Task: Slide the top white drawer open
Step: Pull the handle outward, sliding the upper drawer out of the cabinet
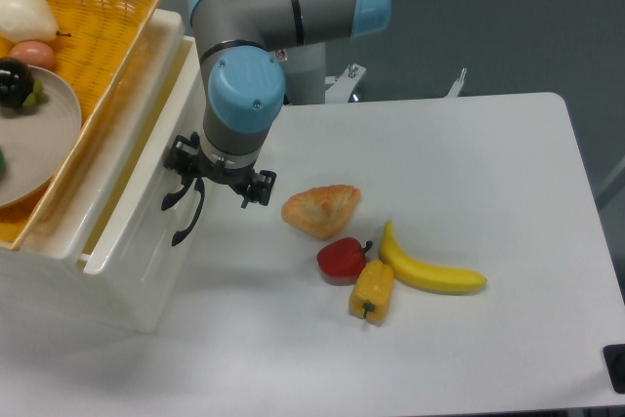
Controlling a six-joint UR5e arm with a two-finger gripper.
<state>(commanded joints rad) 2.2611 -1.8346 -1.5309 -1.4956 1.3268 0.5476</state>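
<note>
I saw the claw (208, 186) at the black handle (186, 204) of the top white drawer (132, 231), drawer partly out, claw state I could not tell

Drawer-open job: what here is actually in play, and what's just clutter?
In play:
top white drawer
its black handle
gripper

Clutter:
croissant
red pepper
yellow pepper
banana
yellow basket
plate

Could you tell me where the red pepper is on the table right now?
The red pepper lies mid-table, just below the pastry and touching the yellow pepper, with the banana to its right.
</note>
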